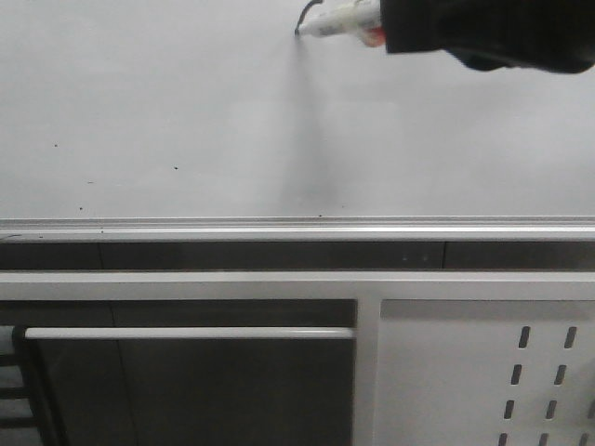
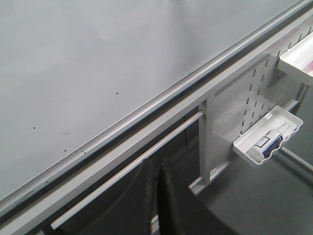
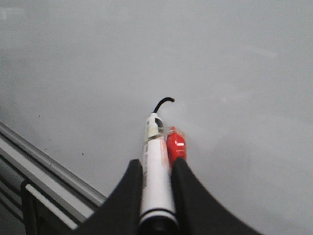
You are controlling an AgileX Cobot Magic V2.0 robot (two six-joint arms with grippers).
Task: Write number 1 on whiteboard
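While only a small black hook of the number 1 (image 3: pixel 164 103) shows on the whiteboard (image 1: pixel 186 102), it sits right at the marker (image 3: pixel 156 166) tip, just ahead of the right gripper (image 3: pixel 155 193). That gripper is clamped on the marker, so the stroke's long axis should probably run down toward the silver rail (image 1: pixel 279 226). Near the rail, the left gripper (image 2: pixel 156 196) has its fingers pressed together on nothing.

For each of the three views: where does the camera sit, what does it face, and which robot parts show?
Front: faces the whiteboard squarely; right gripper with marker at the top.
Left wrist: above the shut left gripper, looking along the board's rail and a tray.
Right wrist: behind the fingers, marker tip at a short black stroke.
Front and right wrist share marker and stroke.
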